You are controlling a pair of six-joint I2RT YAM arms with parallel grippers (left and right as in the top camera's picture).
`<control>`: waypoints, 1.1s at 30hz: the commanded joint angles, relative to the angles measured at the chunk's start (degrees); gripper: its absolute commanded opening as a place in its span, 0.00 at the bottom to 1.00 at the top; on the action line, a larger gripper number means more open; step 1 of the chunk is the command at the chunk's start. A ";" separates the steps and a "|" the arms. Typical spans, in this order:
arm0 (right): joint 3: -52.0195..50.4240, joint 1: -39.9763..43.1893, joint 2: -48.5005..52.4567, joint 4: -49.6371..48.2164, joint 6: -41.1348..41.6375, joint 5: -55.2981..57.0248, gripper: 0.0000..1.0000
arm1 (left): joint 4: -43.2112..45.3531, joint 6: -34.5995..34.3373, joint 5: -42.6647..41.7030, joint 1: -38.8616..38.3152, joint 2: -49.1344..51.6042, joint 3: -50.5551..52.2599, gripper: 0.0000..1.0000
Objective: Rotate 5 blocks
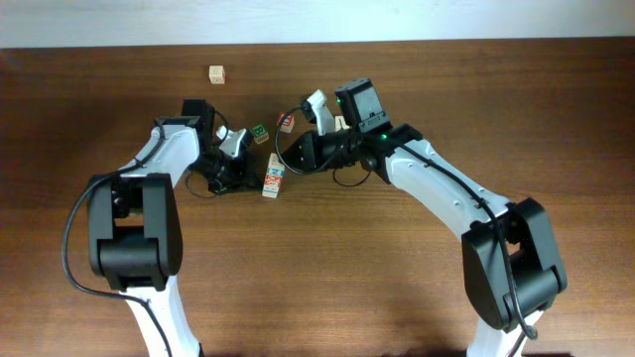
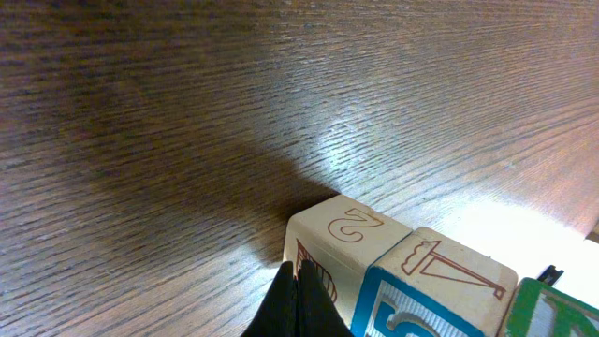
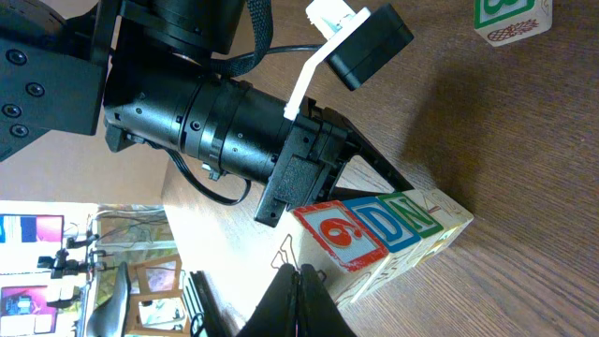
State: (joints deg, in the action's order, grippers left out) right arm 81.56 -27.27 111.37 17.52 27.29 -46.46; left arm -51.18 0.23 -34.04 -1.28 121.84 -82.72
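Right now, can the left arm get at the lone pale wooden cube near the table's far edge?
Probably yes: only dark wooden tabletop lies between the left arm and the lone pale wooden cube.

Surface: my worktop (image 1: 327, 297), dark brown wood, grain running lengthwise | Far edge: pale wall (image 1: 417, 18) strip | Light: bright glare (image 2: 374, 140) on the grain | Beyond: cluttered room (image 3: 65, 281), details unclear

Cropped by the lower edge of the left wrist view: block row (image 2: 348, 232), green-faced end reduced to a corner. Sliced by the top edge of the right wrist view: loose green block (image 3: 510, 21). Too small to read from overhead: print on lone block (image 1: 216, 74).
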 commanded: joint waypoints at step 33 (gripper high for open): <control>-1.27 -1.70 1.81 0.72 0.68 3.67 0.05 | -1.44 0.66 -3.74 -1.95 -0.02 -0.61 0.00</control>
State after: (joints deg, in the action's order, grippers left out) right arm 81.56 -27.86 111.37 16.95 28.29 -46.46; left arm -52.36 0.21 -34.76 -2.57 121.84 -82.72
